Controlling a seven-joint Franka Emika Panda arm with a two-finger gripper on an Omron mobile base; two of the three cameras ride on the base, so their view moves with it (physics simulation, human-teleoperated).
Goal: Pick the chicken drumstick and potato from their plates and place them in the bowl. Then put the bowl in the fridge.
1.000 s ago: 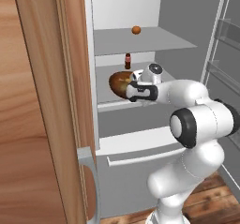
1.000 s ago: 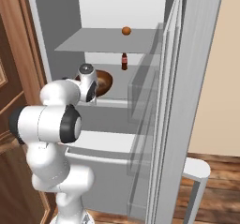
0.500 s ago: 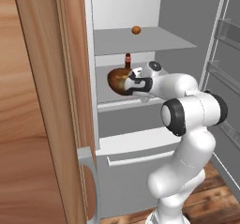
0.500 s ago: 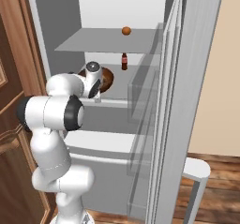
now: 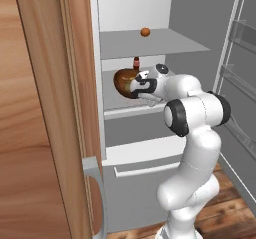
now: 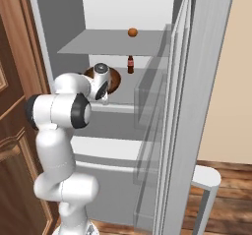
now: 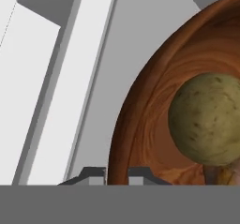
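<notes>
A brown wooden cabinet panel [image 5: 45, 108] stands at left of the open light-grey fridge [image 5: 150, 13], where the white arm's two-finger gripper [image 7: 116, 174] is clenched on the rim of the round, deep, dark-brown wooden bowl [image 5: 123, 82], holding it over the pale grey middle shelf [image 5: 131, 111]. A round, mottled olive-brown potato [image 7: 207, 120] sits inside the bowl. Gripped by one edge, the bowl could tilt or slip and spill its load if let go before its base rests flat. Further right stands a small red bottle [image 6: 130, 65], near enough to be knocked; an orange ball [image 6: 132, 32] rests on the shelf above. The shelf's right half looks open.
</notes>
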